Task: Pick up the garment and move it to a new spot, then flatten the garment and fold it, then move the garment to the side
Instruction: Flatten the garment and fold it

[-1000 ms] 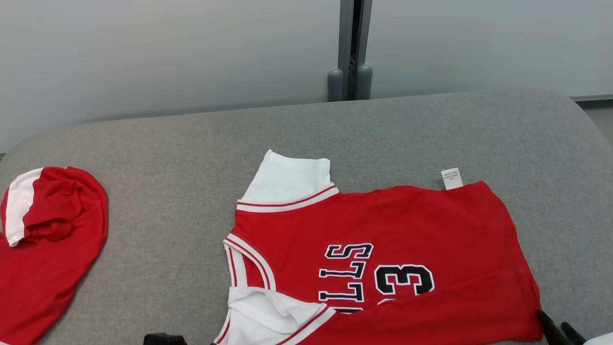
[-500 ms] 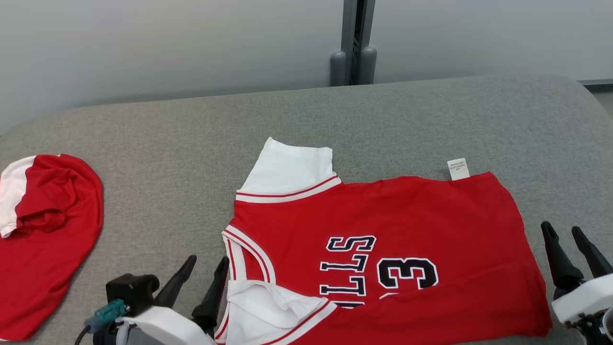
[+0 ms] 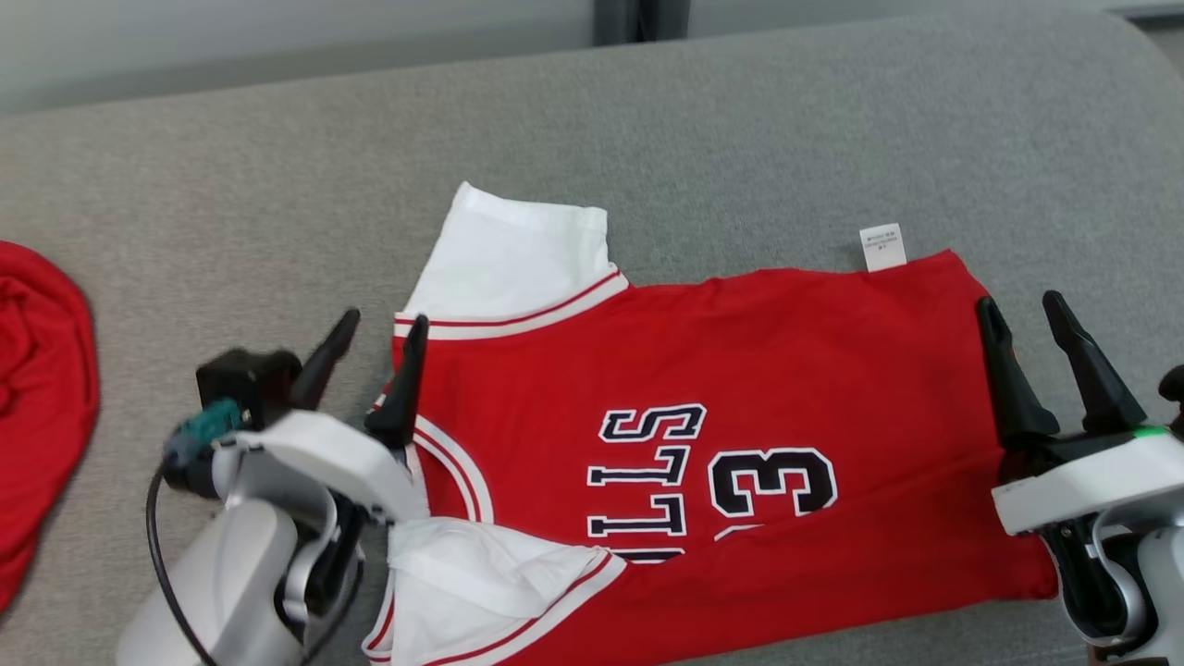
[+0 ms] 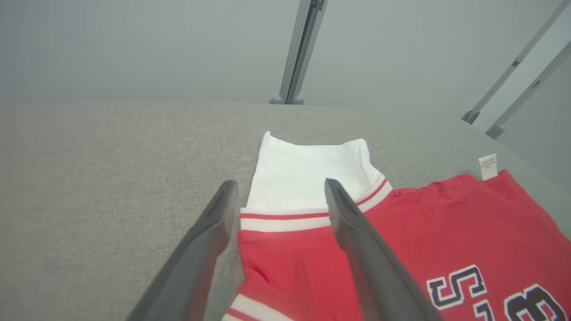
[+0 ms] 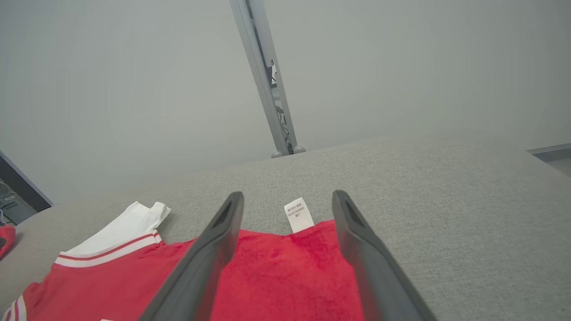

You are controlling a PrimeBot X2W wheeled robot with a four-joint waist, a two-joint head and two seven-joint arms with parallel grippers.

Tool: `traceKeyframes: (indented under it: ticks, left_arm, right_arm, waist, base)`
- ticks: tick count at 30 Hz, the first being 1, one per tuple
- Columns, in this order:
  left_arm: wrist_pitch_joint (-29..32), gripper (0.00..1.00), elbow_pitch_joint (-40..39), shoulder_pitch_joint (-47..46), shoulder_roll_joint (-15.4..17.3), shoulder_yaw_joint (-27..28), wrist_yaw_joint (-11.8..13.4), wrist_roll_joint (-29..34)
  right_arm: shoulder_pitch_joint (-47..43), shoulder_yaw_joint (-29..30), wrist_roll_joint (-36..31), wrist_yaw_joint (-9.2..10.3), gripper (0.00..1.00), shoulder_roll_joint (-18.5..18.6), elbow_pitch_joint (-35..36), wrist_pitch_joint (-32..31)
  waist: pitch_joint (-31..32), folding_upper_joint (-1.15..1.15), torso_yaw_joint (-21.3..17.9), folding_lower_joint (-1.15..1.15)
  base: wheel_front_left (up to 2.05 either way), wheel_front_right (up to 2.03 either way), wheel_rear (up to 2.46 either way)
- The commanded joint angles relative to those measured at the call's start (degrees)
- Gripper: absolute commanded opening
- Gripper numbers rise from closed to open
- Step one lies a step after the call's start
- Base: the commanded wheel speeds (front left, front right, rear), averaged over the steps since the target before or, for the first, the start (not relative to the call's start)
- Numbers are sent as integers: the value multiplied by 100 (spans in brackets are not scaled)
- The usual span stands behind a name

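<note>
At the far left a second red garment lies on the grey padded surface. The left gripper stands spread wide, empty, at the shoulder end of the red jersey, which lies flat in the middle. The right gripper, equally wide and empty, sits at the hem end near the white label; whether its fingertips touch cloth is unclear.

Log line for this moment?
red white-sleeved jersey: spread on grey fabric table | left gripper: open at shoulder | right gripper: open at hem
</note>
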State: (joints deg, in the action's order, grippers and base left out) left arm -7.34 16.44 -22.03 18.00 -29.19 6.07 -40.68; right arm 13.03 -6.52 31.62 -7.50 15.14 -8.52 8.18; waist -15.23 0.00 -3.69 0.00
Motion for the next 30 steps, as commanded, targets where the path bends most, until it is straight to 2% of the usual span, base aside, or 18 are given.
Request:
traceKeyframes:
  ticks: [1, 11, 16, 21, 30]
  left_arm:
    - [19, 100, 79, -208, 44, -5, -35, 69]
    - [478, 100, 1299, -1915, 168, -298, -202, 661]
    - [683, 100, 2068, -2757, 207, -457, -396, 881]
    - [856, 100, 2661, -3137, 209, -582, -550, 960]
    - [799, 100, 3306, -3419, 179, -708, -754, 1026]
  right_arm:
    - [89, -13, -38, 2, 100, -14, 38, 27]
    - [361, -209, -278, 2, 100, -287, 363, 9]
    - [469, -308, -363, 2, 100, -419, 395, 20]
    - [449, -279, -337, 2, 100, -490, 316, 111]
    - [381, -287, -300, 2, 100, -538, 174, 195]
  waist:
    - [-238, 0, -157, 0]
    - [-917, 0, -624, 0]
    - [-1182, 0, -863, 0]
    - [-1247, 0, -957, 0]
    - [-1267, 0, -1032, 0]
  base:
    - [0, 0, 0]
    - [0, 0, 0]
    - [0, 0, 0]
    - [0, 0, 0]
    - [0, 0, 0]
